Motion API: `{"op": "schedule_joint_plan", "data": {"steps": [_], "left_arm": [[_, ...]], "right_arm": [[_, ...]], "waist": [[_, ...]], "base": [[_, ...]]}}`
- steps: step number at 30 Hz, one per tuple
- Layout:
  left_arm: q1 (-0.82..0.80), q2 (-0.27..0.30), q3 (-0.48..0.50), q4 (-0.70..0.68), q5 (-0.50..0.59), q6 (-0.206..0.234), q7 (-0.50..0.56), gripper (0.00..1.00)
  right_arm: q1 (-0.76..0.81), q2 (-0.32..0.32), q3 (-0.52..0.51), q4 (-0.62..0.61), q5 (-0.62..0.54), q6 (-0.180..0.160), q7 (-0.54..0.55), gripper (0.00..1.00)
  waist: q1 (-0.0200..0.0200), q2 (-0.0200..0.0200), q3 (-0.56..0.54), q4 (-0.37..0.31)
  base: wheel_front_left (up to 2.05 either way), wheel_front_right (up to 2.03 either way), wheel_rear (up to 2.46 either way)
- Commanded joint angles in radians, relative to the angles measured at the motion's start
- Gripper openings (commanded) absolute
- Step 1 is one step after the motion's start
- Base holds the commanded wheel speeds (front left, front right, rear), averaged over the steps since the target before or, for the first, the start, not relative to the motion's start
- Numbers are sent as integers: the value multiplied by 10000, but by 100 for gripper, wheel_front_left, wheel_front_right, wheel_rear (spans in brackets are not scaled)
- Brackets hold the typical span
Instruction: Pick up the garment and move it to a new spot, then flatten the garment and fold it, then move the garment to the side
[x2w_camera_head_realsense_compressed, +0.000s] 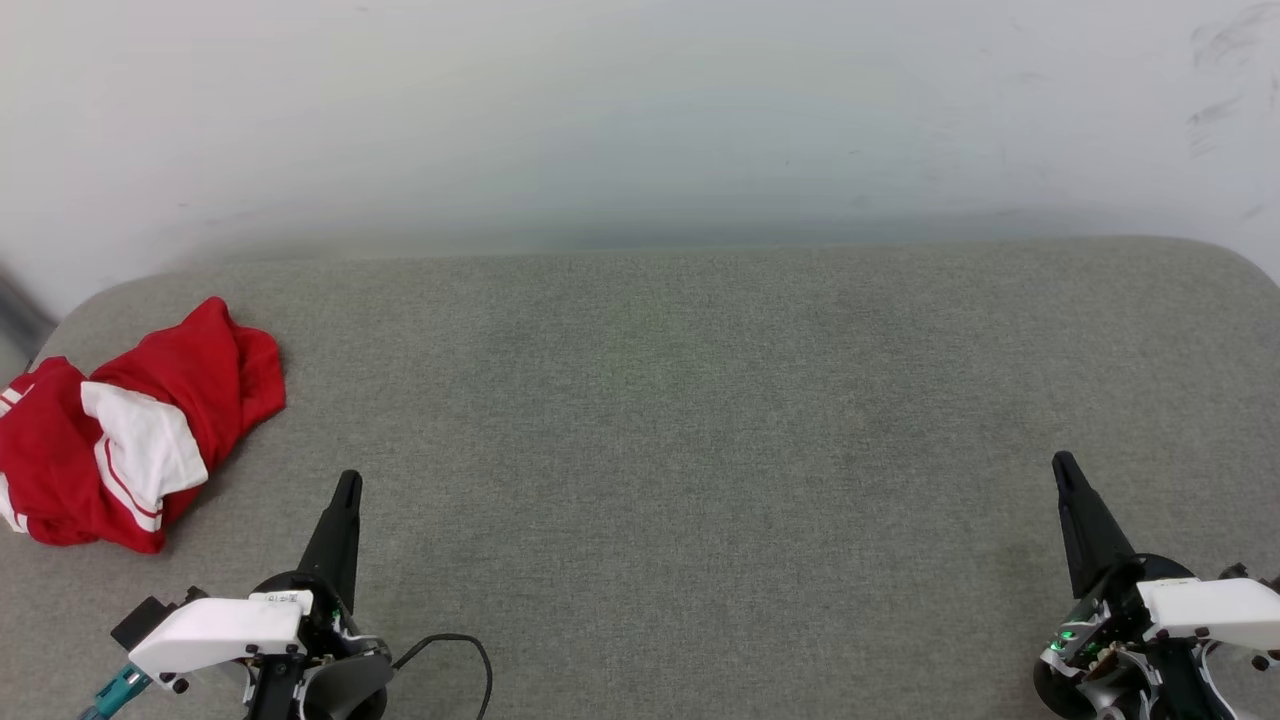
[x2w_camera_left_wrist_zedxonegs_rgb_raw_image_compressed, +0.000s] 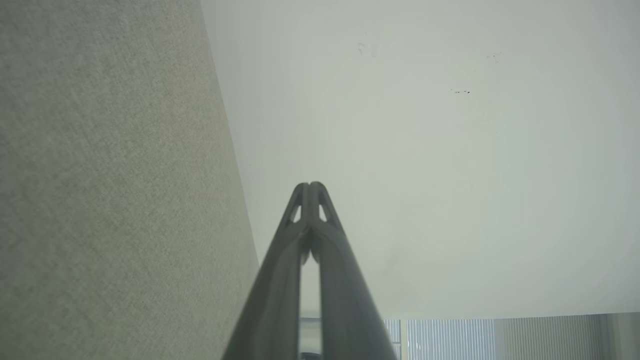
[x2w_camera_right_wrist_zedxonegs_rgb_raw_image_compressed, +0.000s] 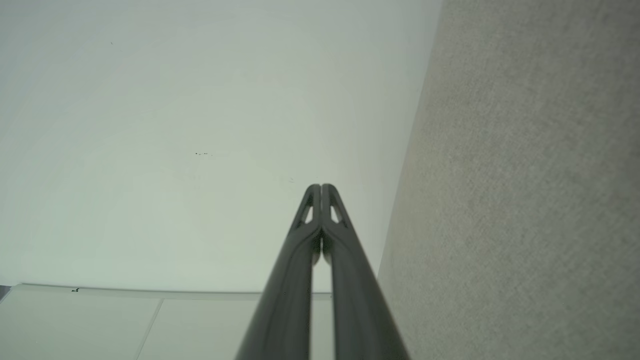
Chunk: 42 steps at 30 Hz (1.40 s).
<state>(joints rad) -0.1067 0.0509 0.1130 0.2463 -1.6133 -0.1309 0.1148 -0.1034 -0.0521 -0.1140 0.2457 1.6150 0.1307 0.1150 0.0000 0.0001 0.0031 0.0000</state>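
The garment (x2w_camera_head_realsense_compressed: 130, 430), red with white sleeves and red-and-white striped trim, lies crumpled in a heap at the far left of the grey fabric surface (x2w_camera_head_realsense_compressed: 700, 420). My left gripper (x2w_camera_head_realsense_compressed: 347, 482) stands shut and empty at the lower left, a short way right of and nearer than the heap. In the left wrist view its tips (x2w_camera_left_wrist_zedxonegs_rgb_raw_image_compressed: 310, 186) are pressed together. My right gripper (x2w_camera_head_realsense_compressed: 1062, 462) is shut and empty at the lower right, far from the garment, and its tips (x2w_camera_right_wrist_zedxonegs_rgb_raw_image_compressed: 320, 187) also meet in the right wrist view.
A pale wall (x2w_camera_head_realsense_compressed: 640, 120) rises behind the grey surface. The surface's rounded corners sit at the back left and back right. A black cable (x2w_camera_head_realsense_compressed: 460, 650) loops beside my left wrist.
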Motion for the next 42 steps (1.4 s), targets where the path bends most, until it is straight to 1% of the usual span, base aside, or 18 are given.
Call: {"op": "schedule_joint_plan", "data": {"steps": [1,24,25,28,34,38,42], "left_arm": [[-63,-12,21,-9,9,-14,11,0],[-63,-12,20,-10,9,-14,11,0],[0,0,0,1,0,0,-4,100],[190,-25,-38,247,2,2,-17,100],[284,-25,-80,33,208,2,-314,100],[291,-23,32,-76,849,6,-512,100],[241,-22,44,-334,1680,144,-701,100]], "right_arm": [[-126,29,7,4,-44,0,0,0],[-126,29,7,4,-44,0,-2,0],[1,0,4,2,-3,0,-4,100],[216,4,15,252,-6,0,-12,100],[308,7,28,157,-307,0,-308,100],[320,7,-30,23,-870,0,-507,100],[309,8,-121,-224,-1569,0,-696,100]], "waist": [[0,-1,0,0],[0,-1,0,0],[0,-1,0,0],[0,-1,2,0],[0,-1,11,2],[0,-1,25,6],[0,-1,43,11]], "base": [[0,0,0],[0,0,0],[0,0,0],[0,0,0],[0,0,0],[0,0,0],[0,0,0]]}}
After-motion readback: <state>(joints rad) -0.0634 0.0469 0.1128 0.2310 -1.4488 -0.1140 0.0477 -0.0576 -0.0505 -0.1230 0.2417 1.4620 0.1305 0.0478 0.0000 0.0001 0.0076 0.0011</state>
